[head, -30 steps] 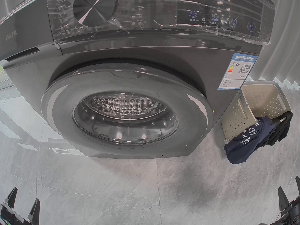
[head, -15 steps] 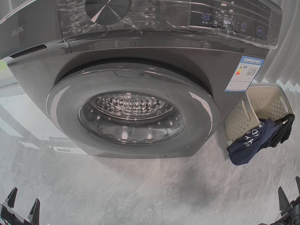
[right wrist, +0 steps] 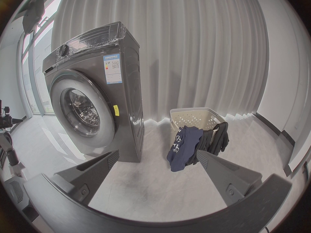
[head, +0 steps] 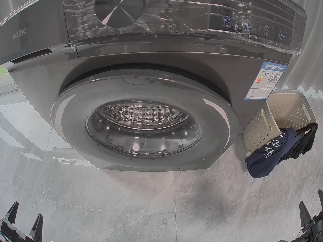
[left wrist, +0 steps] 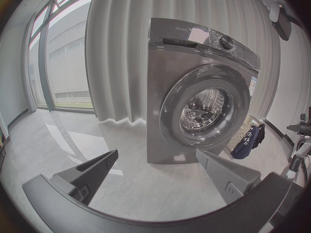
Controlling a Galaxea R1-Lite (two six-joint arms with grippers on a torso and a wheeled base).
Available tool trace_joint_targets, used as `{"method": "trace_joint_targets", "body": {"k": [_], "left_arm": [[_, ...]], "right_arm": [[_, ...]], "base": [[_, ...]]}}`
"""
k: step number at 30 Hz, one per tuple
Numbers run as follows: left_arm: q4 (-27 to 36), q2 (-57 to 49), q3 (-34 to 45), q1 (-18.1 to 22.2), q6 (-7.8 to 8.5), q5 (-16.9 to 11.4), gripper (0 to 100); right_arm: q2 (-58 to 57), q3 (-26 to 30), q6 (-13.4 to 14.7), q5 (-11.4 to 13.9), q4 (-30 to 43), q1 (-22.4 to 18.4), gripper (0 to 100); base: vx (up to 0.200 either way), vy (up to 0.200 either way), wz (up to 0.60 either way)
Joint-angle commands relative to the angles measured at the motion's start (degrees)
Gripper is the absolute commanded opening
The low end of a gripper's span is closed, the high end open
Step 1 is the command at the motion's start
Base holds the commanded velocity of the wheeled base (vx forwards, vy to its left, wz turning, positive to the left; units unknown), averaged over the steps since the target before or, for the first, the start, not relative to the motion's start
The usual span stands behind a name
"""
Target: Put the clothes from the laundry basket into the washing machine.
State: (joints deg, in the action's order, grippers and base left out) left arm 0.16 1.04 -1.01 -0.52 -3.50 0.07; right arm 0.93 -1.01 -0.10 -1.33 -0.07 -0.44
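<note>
Clothes, navy and black, drape over the laundry basket beside the washing machine, its door shut. Your head camera has shifted slightly; both grippers moved too. Your left gripper and right gripper gape wide, empty: loading hasn't begun.

Bright daylight enters through the window, glare streaks the washing machine and glossy floor, and wrist views curve towards dark edges.
</note>
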Motion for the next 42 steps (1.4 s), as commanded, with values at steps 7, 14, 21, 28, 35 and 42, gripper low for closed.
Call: {"method": "trace_joint_targets", "body": {"k": [7, 14, 21, 28, 35, 42], "left_arm": [[0.0, -0.7, 0.9, 0.0, -0.02, 0.0, 100], [0.0, -0.7, 0.9, 0.0, -0.02, 0.0, 100], [0.0, -0.7, 0.9, 0.0, -0.02, 0.0, 100], [0.0, -0.7, 0.9, 0.0, -0.02, 0.0, 100], [0.0, -0.7, 0.9, 0.0, -0.02, 0.0, 100], [0.0, -0.7, 0.9, 0.0, -0.02, 0.0, 100]], "right_arm": [[-0.9, 1.0, -0.1, 0.4, 0.0, 0.0, 100], [-0.9, 1.0, 0.0, 0.4, 0.0, 0.0, 100], [-0.9, 1.0, 0.0, 0.4, 0.0, 0.0, 100], [-0.9, 1.0, -0.1, 0.4, 0.0, -0.2, 100], [-0.9, 1.0, 0.1, 0.4, 0.2, -0.1, 100], [-0.9, 1.0, 0.4, 0.0, 0.0, -0.2, 100]], "base": [[0.000, 0.200, 0.00], [0.000, 0.086, 0.00], [0.057, 0.000, 0.00], [0.114, 0.000, 0.00], [0.000, 0.000, 0.00], [0.000, -0.086, 0.00]]}}
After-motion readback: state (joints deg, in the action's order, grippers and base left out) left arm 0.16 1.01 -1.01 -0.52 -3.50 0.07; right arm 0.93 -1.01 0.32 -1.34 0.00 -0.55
